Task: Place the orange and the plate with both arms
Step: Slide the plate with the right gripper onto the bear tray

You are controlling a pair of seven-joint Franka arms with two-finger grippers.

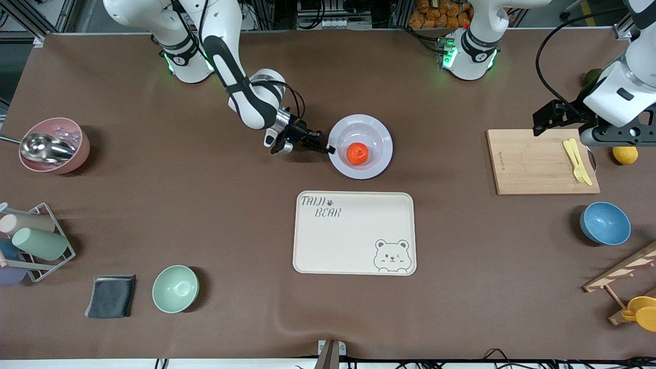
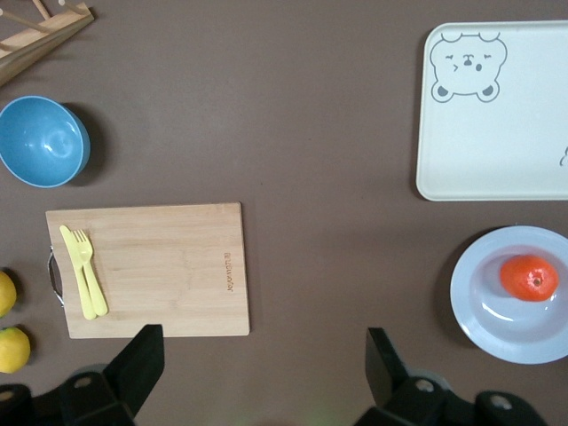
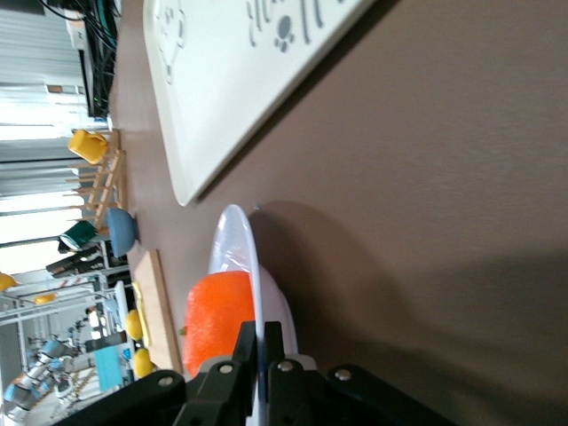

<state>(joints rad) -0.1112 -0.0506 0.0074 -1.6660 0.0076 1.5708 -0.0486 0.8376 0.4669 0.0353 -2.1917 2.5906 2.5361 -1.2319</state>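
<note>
The pale lavender plate [image 1: 376, 134] sits on the brown table, farther from the front camera than the cream tray [image 1: 354, 233]. The orange [image 1: 357, 153] lies in the plate's sunken centre. My right gripper [image 1: 328, 149] is shut on the plate's rim at the side toward the right arm's end of the table; the right wrist view shows both fingers pinching the thin rim [image 3: 257, 293] with the orange [image 3: 217, 315] beside them. My left gripper [image 1: 561, 123] is open and empty, up in the air over the wooden cutting board [image 1: 538, 163]. The left wrist view shows the plate [image 2: 484, 306] and orange [image 2: 529, 277].
A yellow fork and knife [image 1: 576, 160] lie on the board, with yellow fruits [image 1: 625, 154] beside it. A blue bowl [image 1: 605, 223], a mint bowl [image 1: 175, 288], a pink bowl with a scoop [image 1: 54, 145], a cup rack [image 1: 33, 243] and a dark cloth [image 1: 111, 295] stand around the table.
</note>
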